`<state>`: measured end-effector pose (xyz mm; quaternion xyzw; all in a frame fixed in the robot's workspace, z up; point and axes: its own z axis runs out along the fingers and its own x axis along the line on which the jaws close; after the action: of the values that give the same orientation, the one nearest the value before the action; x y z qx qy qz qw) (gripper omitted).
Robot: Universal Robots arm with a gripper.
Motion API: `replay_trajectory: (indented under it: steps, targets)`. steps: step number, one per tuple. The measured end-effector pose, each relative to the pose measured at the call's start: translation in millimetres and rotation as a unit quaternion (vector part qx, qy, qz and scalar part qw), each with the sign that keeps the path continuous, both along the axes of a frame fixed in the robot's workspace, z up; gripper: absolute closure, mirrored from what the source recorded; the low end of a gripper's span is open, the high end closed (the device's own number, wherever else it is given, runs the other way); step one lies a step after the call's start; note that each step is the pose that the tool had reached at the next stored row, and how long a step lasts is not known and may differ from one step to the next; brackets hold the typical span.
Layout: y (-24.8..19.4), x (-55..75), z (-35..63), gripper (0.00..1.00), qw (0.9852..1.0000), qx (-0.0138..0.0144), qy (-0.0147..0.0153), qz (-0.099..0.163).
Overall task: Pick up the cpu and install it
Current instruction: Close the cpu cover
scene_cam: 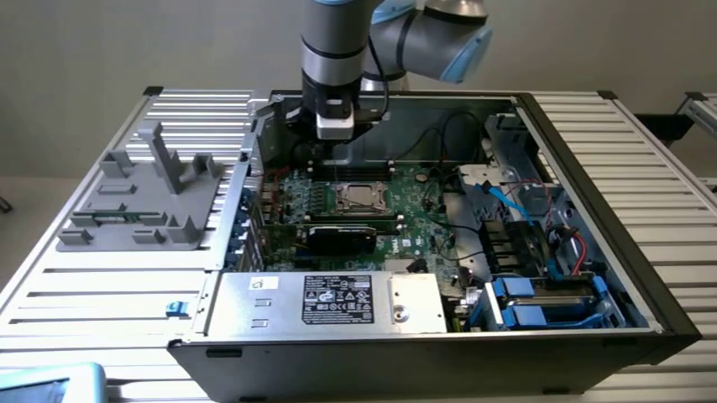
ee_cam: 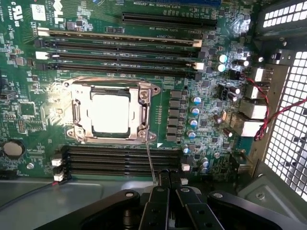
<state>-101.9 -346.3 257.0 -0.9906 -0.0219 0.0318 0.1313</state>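
Placement of the cpu [ee_cam: 111, 113] explains most of this moment: the silvery square chip lies flat inside the metal socket frame [ee_cam: 144, 103] on the green motherboard [ee_cam: 29, 110], with its edges parallel to the frame. I judge that it is already seated where the task wants it. The frame encloses the chip on all sides, which should keep it from sliding. The gripper [ee_cam: 170, 175] hangs near the socket but apart from the chip, over the row of black memory slots [ee_cam: 120, 160] just beside the frame. Its fingers are pressed together with nothing between them, so it carries nothing. A thin metal rod [ee_cam: 150, 163] runs from a corner of the frame toward the gripper. It is probably the locking lever of the socket, but I cannot tell if the gripper touches it. Joined fingers give a narrow tip, suited to pushing more than to grasping. In the exterior view the arm stands upright over the far part of the open computer case [scene_cam: 605, 168]. A grey plastic fixture [scene_cam: 146, 197] rests on the tabletop [scene_cam: 112, 294] at the exterior view's left, well apart from the work.
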Motion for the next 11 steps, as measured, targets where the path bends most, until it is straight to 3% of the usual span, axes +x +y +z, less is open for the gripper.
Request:
replay_trajectory:
  steps: [7, 11]
  targets:
    - [0.0, 15.7, 1.5, 0.88, 1.0000, 0.0009, 0.0000, 0.000]
    - [0.0, 18.3, 1.5, 0.88, 1.0000, 0.0009, 0.0000, -0.002]
